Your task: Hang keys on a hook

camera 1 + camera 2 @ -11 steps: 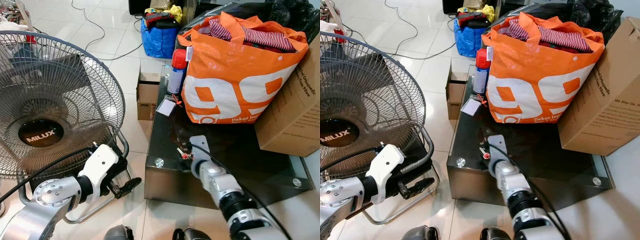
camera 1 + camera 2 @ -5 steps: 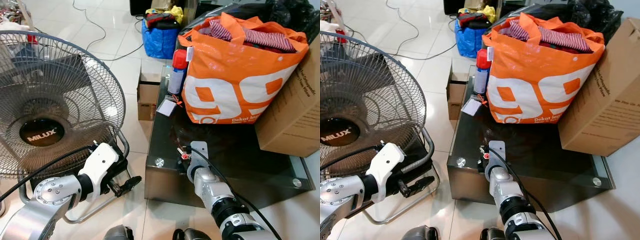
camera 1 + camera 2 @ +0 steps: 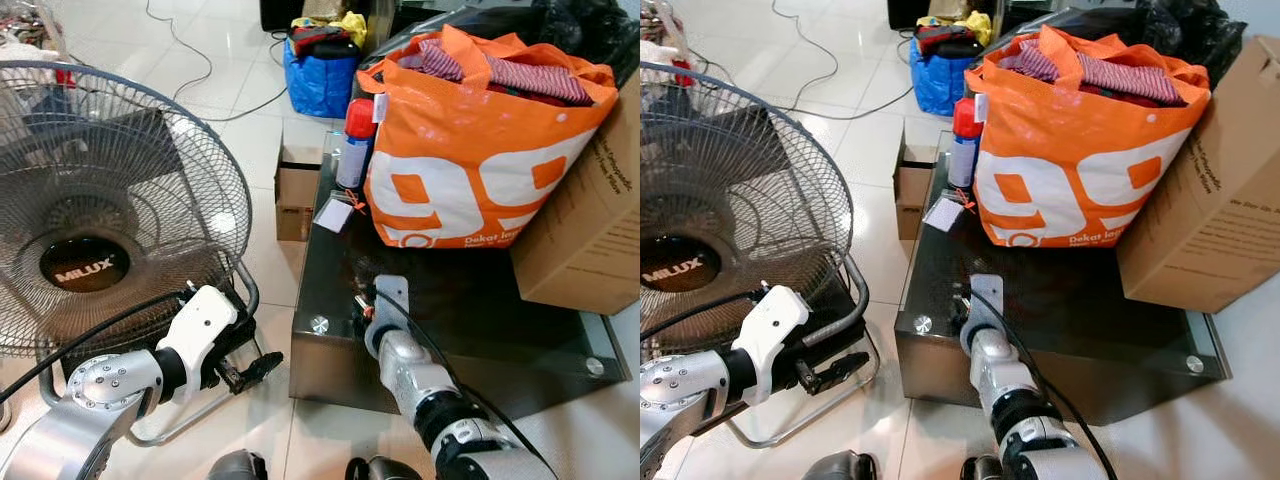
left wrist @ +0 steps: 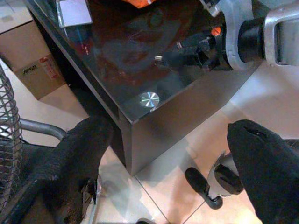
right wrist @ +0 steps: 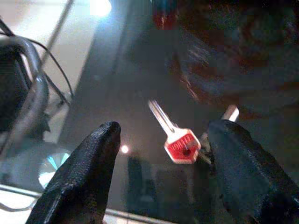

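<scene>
My right gripper hovers spread wide over the red-headed key at lower centre on the glass table; next, close on it.

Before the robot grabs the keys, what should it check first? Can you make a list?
1. Keys in sight on the glass table: ok, a red-headed key lies flat on it.
2. Right end effector open: ok, fingers spread on either side of the key.
3. Key actually held: not ok, nothing is gripped yet.
4. Left end effector out of the way: ok, it hangs low beside the fan.
5. Orange bag away from the keys: ok.
6. Hook to hang them on: cannot tell.
</scene>
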Robot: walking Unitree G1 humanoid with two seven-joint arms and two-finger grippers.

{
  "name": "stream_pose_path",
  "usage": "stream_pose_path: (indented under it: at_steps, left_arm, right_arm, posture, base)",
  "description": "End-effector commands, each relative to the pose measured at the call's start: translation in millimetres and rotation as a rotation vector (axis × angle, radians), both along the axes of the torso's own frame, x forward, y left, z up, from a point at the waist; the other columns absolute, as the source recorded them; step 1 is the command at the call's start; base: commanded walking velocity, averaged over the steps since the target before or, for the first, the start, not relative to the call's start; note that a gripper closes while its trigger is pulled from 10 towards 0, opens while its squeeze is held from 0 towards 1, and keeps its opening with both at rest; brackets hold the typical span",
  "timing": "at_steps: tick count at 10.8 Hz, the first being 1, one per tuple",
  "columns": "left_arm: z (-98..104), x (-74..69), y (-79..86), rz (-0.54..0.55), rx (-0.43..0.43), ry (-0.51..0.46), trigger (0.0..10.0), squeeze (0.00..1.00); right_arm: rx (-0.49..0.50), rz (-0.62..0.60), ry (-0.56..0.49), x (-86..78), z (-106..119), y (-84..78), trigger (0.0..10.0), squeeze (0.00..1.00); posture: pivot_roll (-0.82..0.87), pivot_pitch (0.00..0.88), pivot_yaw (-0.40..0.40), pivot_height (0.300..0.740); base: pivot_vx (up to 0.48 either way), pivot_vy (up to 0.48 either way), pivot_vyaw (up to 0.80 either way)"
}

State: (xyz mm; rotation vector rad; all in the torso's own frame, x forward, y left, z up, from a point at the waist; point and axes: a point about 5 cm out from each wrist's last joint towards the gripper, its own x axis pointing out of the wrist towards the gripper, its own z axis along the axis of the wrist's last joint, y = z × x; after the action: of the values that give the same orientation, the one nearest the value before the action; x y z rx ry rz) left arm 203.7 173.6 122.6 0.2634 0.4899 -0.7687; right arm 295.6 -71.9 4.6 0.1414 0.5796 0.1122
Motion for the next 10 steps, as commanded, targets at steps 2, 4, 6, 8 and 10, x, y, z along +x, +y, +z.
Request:
stream_pose_path:
  at_steps: [2,4,6,8,10]
  left_arm:
    - [-1.1,-0.9,-1.1,-0.005,-0.001,0.011,10.0,0.36]
    - [0.4,-2.0,-0.6,-0.006,0.001,0.01,10.0,0.35]
    - [2.8,-5.0,2.7,-0.012,0.014,0.015,10.0,0.35]
    - [3.9,-5.4,2.6,-0.014,0.016,0.016,10.0,0.36]
    - [5.2,-6.5,2.7,-0.015,0.016,0.017,10.0,0.35]
  right_arm:
    - [0.008,0.024,-0.01,0.2,2.0,13.5,10.0,0.0]
    - [-0.064,0.025,0.006,-2.6,-2.4,13.7,10.0,0.0]
    - [-0.089,-0.004,0.003,-2.4,-2.4,15.4,10.0,0.0]
    - [-0.032,-0.038,-0.009,-0.3,0.6,18.1,10.0,0.0]
    - [-0.005,-0.036,-0.013,0.1,1.5,20.1,10.0,0.0]
  posture:
    - [0.15,0.117,-0.067,0.74]
    - [0.17,0.131,-0.064,0.74]
    - [0.18,0.147,-0.059,0.74]
    - [0.18,0.152,-0.057,0.74]
    - [0.19,0.157,-0.059,0.74]
  base:
    - [0.0,0.0,0.0]
    - [0.0,0.0,0.0]
    - [0.0,0.0,0.0]
    - [0.0,0.0,0.0]
    - [0.0,0.0,0.0]
